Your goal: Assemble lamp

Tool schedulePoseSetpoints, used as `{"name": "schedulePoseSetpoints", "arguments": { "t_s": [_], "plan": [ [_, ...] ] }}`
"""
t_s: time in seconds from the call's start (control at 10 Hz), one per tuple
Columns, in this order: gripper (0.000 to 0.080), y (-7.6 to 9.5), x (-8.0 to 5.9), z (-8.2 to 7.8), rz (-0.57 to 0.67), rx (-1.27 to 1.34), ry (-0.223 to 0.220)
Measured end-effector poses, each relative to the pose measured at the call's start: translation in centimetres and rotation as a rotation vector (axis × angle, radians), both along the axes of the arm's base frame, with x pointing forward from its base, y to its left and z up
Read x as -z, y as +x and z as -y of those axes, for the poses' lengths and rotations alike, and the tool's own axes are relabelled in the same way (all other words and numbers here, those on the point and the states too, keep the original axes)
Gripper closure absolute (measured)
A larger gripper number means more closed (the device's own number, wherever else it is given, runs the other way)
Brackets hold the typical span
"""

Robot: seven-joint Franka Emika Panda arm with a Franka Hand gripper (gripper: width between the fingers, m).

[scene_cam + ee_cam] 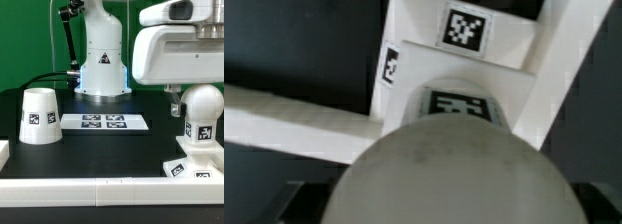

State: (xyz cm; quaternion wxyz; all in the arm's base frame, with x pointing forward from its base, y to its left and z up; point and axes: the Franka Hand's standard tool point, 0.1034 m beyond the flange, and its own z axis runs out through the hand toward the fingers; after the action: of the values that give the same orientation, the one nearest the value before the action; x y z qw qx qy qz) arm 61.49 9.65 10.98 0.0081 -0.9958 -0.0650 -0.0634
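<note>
The rounded white bulb (200, 108) stands upright on the flat square base (196, 170) at the exterior view's right, a tag on its neck. My gripper (199, 96) comes down from above and is shut on the bulb's round head. In the wrist view the bulb (446, 170) fills the space between my dark fingers (295, 205), and my gripper (441, 208) straddles it, with the tagged base (537, 70) beneath. The cone-shaped shade (38, 115) stands alone at the exterior view's left, wide end down.
The marker board (104, 122) lies flat between the shade and the base. A white rail (100, 186) runs along the table's front edge. The arm's pedestal (101, 70) stands at the back, with cables beside it.
</note>
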Motion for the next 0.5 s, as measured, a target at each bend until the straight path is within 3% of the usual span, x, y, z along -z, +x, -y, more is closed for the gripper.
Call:
{"name": "schedulePoseSetpoints", "arguments": {
  "t_s": [0.5],
  "plan": [
    [0.0220,-0.77,0.45,-1.05,-0.040,0.501,0.119]
  ]
}}
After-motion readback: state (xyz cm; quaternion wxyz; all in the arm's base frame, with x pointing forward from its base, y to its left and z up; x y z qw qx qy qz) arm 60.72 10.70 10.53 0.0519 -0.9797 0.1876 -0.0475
